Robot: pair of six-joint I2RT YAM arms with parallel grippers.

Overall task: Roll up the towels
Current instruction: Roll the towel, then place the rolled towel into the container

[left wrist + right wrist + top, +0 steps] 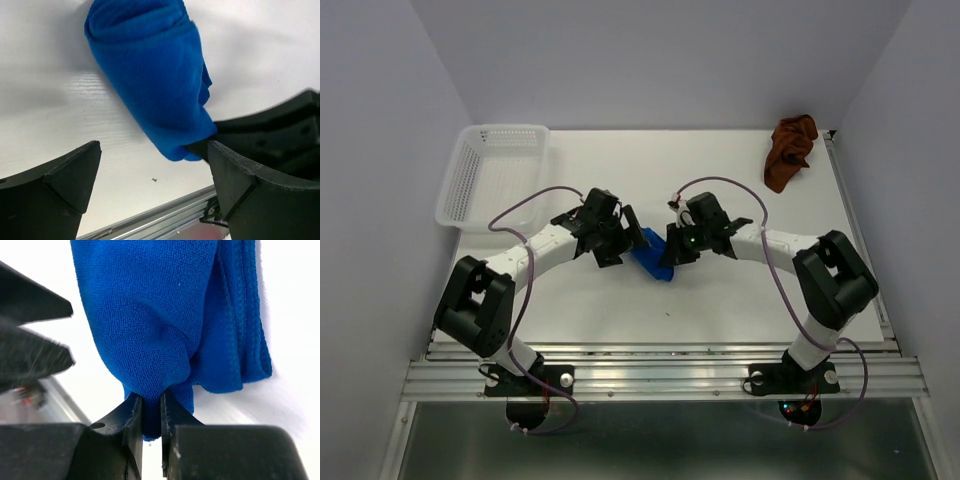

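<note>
None down yet: blue towel (651, 256) sits loosely folded in the middle, right gripper (151, 402) pinching its end, left gripper (154, 165) wide open beside it. Meanwhile brown towel (790, 150) lies crumpled at the far-right corner, unrolled.

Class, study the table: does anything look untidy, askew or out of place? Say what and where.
The rust-brown towel lies in a crumpled heap at the far right corner of the table, unrolled. The blue towel sits askew mid-table, one end pinched in the right tool. Nothing else stands out.
</note>
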